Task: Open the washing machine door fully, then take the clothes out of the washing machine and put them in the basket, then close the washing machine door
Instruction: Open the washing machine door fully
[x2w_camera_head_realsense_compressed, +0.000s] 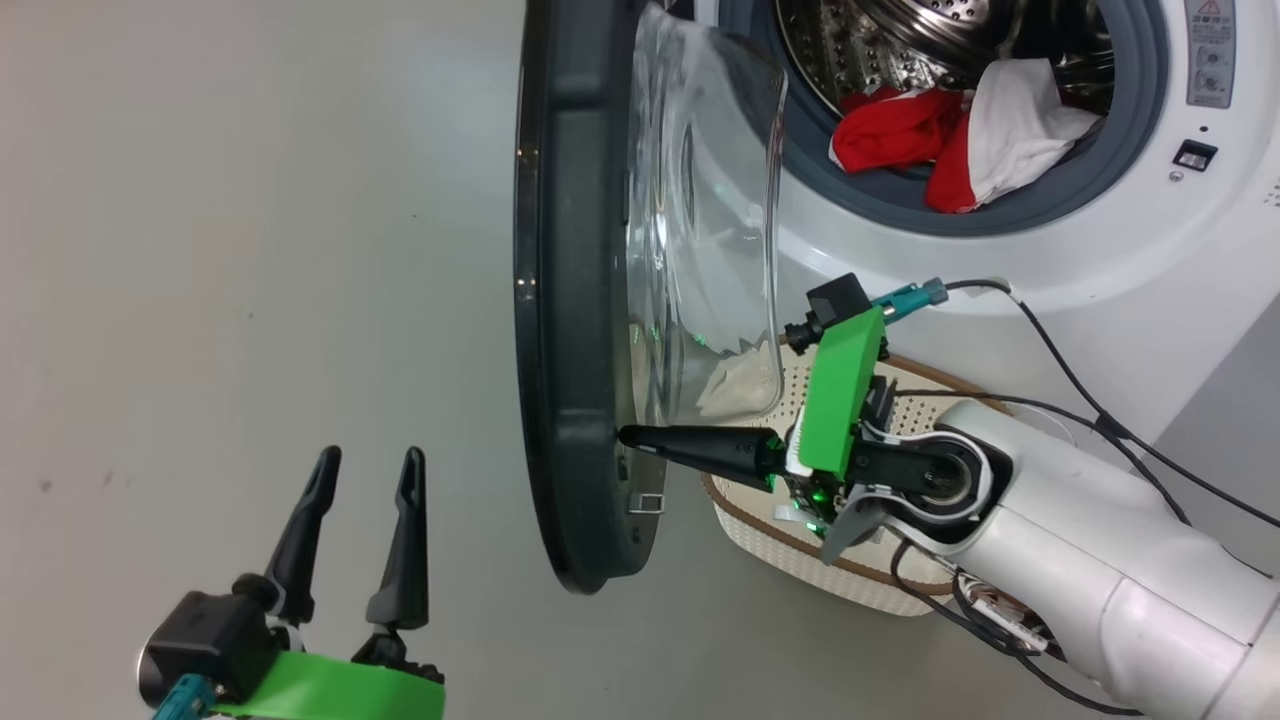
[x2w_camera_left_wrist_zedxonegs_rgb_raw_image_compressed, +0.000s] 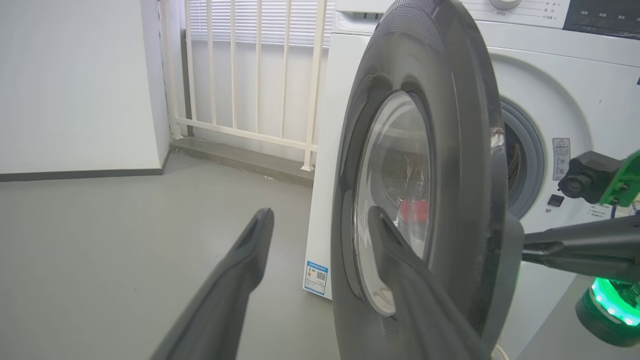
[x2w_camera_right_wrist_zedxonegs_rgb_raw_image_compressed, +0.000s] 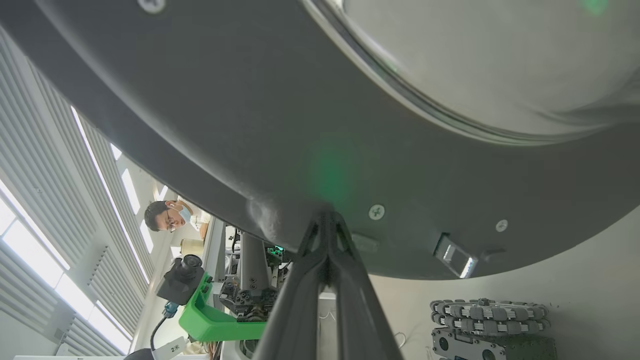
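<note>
Pushing the door (x2w_camera_head_realsense_compressed: 570, 300) wider is judged the step in hand. The right pincer (x2w_camera_head_realsense_compressed: 628, 437), fingers pressed together and holding nothing, sets its tips against the inner face of the black rim near the latch (x2w_camera_head_realsense_compressed: 648, 503). They are apparently in contact, though the close wrist view blurs the exact spot. The door stands partly open, edge-on to the head camera, its glass bowl facing the washing machine (x2w_camera_head_realsense_compressed: 1100, 250). The left pincer (x2w_camera_head_realsense_compressed: 370, 462) hangs wide open and empty on the door's outer side, apart from it. The clothes (x2w_camera_head_realsense_compressed: 950, 140), red and white, lie at the drum mouth on the grey ring. The basket (x2w_camera_head_realsense_compressed: 800, 565) sits on the floor below the machine, behind the right arm. A clean opening calls for a push along the door's arc, tips on the rim and off the glass, forearm clear of the basket, and the left pincer out of the door's sweep.
</note>
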